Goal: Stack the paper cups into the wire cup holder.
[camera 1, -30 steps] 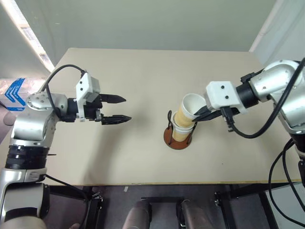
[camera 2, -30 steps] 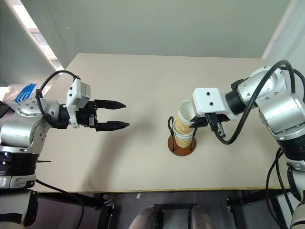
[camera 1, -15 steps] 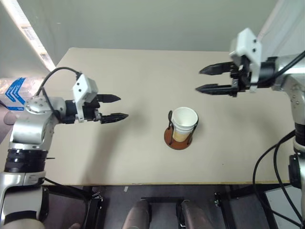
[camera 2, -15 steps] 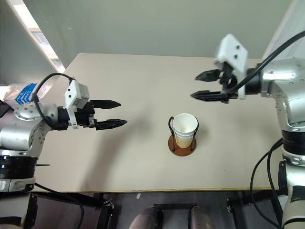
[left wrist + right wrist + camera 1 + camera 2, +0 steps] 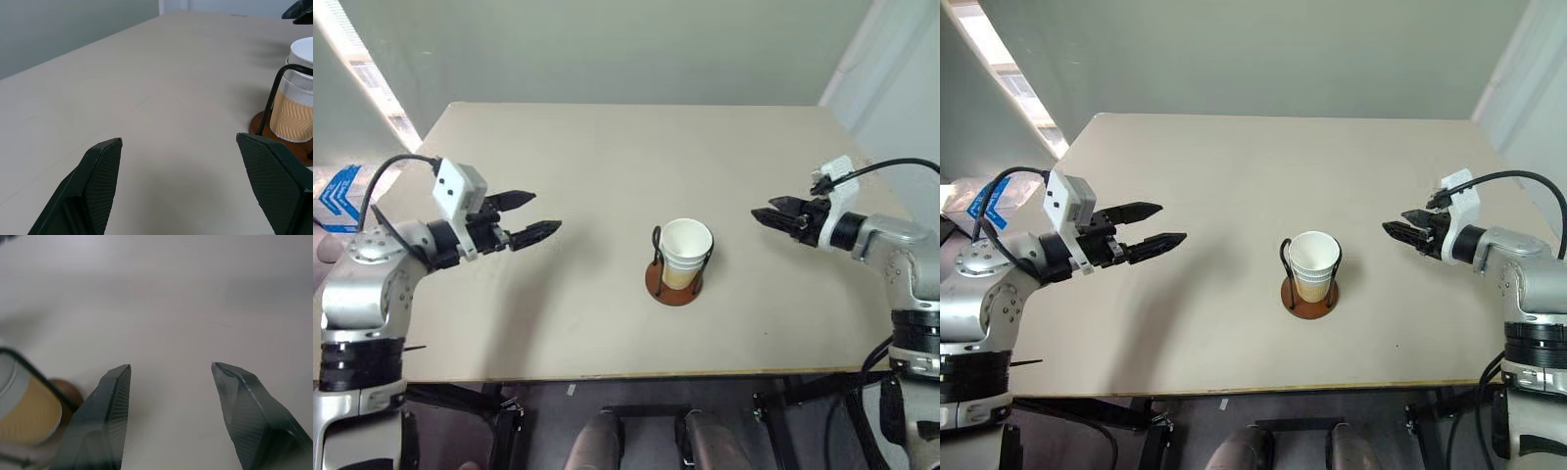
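Head pair looking steeply down over the table (image 5: 607, 147); wrist views low, near its surface, both catching the wire cup holder (image 5: 274, 105).

One wire cup holder (image 5: 674, 283) is counted on one tabletop (image 5: 607, 166), with one nested stack of paper cups (image 5: 686, 253) inside; the cups' number cannot be told.

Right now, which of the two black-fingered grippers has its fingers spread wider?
The left gripper: its fingers stand clearly apart, well to the left of the tan paper cups in the wire cup holder. The right gripper shows a narrower gap.
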